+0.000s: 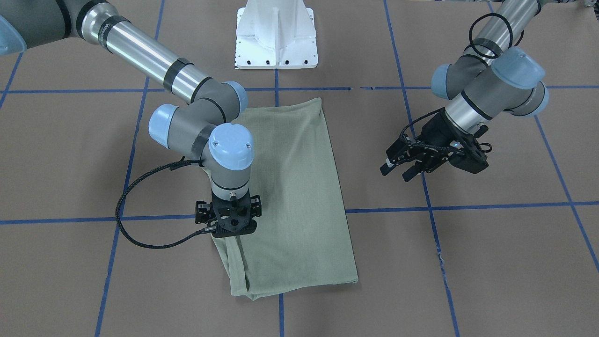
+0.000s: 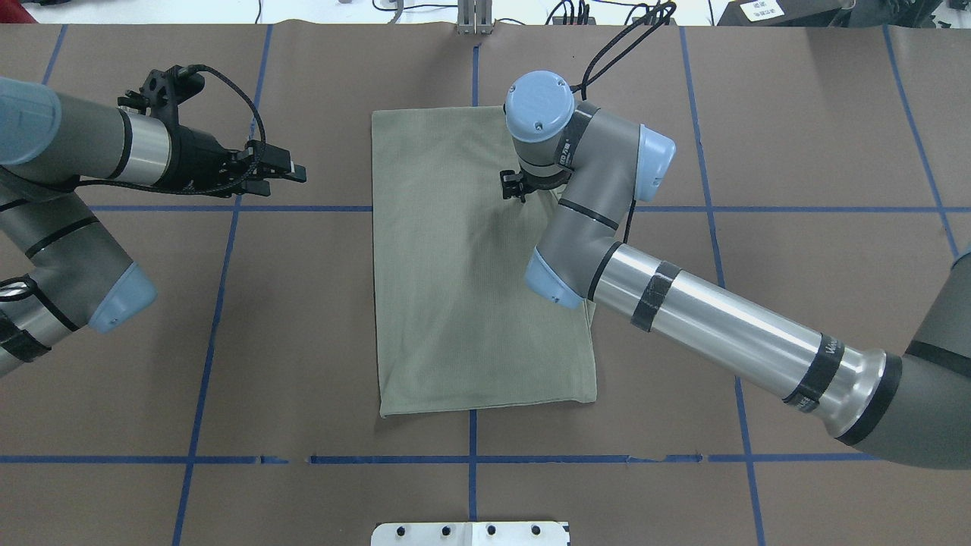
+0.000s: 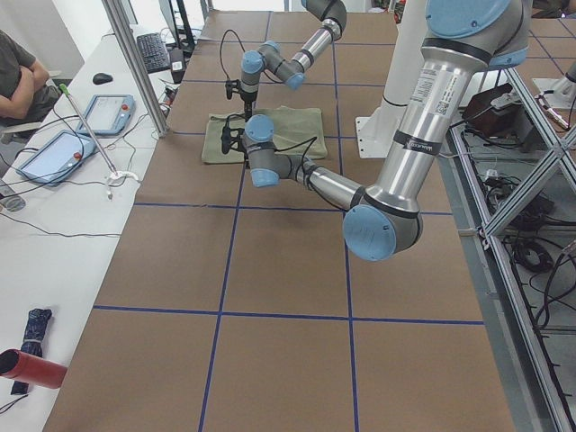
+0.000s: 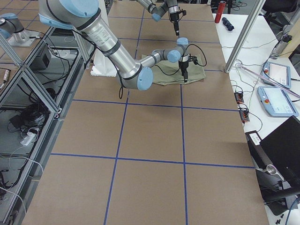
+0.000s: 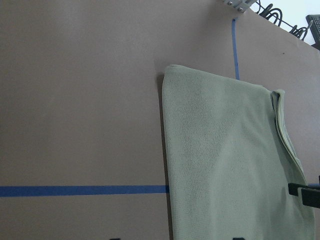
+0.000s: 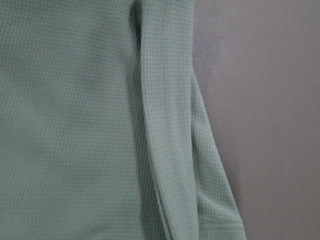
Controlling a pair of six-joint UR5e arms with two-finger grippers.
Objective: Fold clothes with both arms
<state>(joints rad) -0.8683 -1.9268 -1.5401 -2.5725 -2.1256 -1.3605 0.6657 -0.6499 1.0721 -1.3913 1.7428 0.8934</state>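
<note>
The sage-green shirt (image 1: 295, 187) lies folded into a long rectangle at the table's middle, and also shows in the overhead view (image 2: 455, 288). My right gripper (image 1: 228, 235) points straight down onto the shirt's layered side edge near its far end (image 2: 516, 189). It is open at that edge. The right wrist view shows only close cloth and a fold ridge (image 6: 170, 150), with no fingers. My left gripper (image 1: 395, 173) is open and empty. It hangs tilted above bare table well off the shirt's other side (image 2: 292, 174). The left wrist view shows the shirt (image 5: 225, 165) lying flat.
The white pedestal base (image 1: 276, 37) stands at the robot's side of the table. Blue tape lines (image 2: 470, 459) grid the brown table. A seated person (image 3: 18, 81) and tablets (image 3: 54, 148) are beyond the far side.
</note>
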